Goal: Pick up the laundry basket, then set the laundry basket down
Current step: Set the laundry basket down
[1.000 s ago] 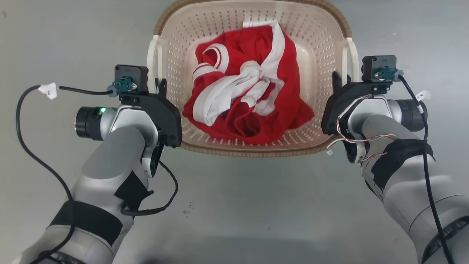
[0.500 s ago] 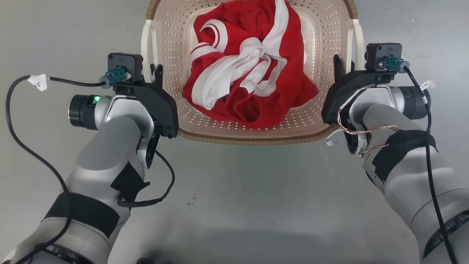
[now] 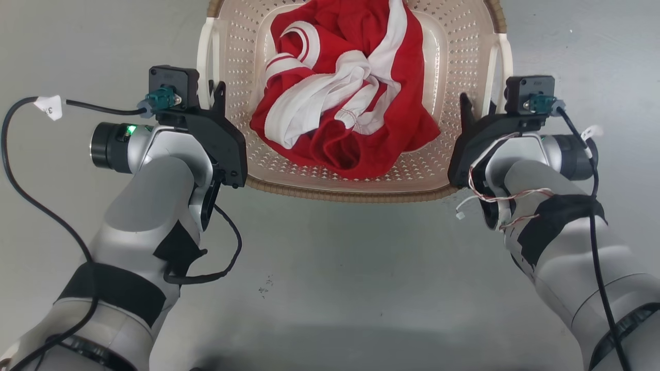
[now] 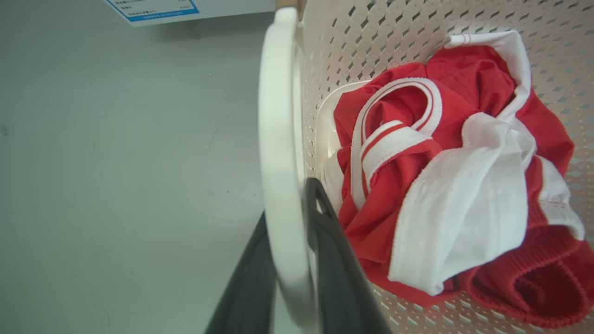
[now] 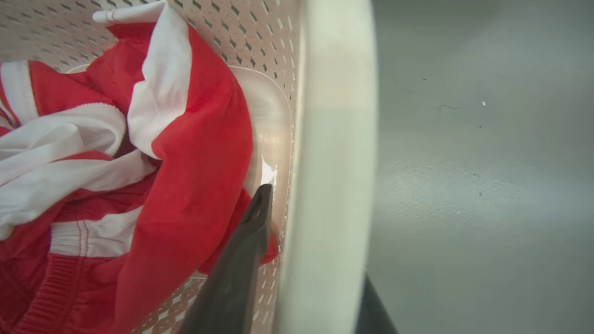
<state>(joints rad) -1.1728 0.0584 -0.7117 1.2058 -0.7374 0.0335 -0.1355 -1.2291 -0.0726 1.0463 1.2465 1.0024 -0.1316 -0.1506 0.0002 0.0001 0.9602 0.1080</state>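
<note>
Cradling crumpled cloth (image 3: pixel 340 103) is a perforated laundry basket (image 3: pixel 455 54).

Perhaps laundry area: laundry basket (image 3: pixel 464 67), grey floor (image 3: pixel 330 288) (labelled white panel (image 4: pixel 185 7)).

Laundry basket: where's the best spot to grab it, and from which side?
Take the laundry basket by its white left handle and right handle, one gripper coming in from each side. Each is a slim bar standing off the perforated wall, so a finger probably slips behind it.
</note>
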